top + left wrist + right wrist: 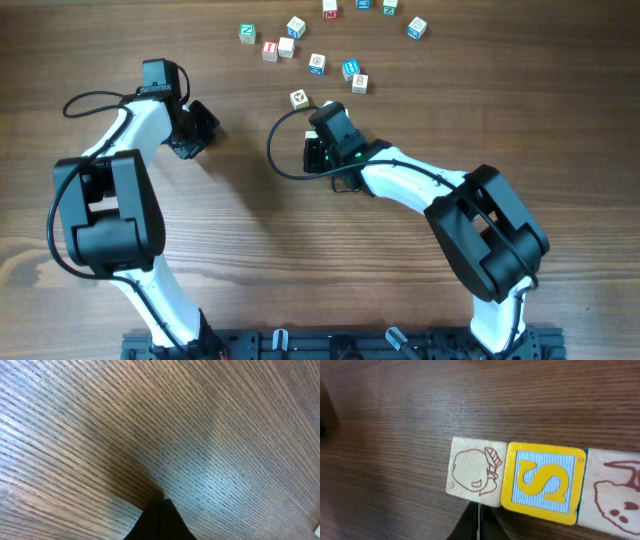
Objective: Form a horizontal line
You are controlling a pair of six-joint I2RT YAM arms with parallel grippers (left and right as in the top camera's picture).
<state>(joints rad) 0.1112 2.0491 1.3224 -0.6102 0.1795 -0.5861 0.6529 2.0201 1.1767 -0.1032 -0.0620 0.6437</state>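
Note:
In the right wrist view three cubes lie edge to edge in a row on the wood. They are a pale cube with a brown drawing (476, 472), a yellow-framed cube with an S (544, 482) and another pale cube with a brown drawing (615, 497). My right gripper (479, 508) is shut, its tips right at the near edge of the first cube. From overhead only that end cube (299, 98) shows beside the right gripper (318, 110); the arm hides the other two. My left gripper (163, 503) is shut over bare wood, off to the left (200, 128).
Several loose letter cubes are scattered at the back of the table, among them a green-marked one (247, 32), a red-marked one (270, 49) and a blue-marked one (351, 69). The right arm's cable (275, 150) loops left of its wrist.

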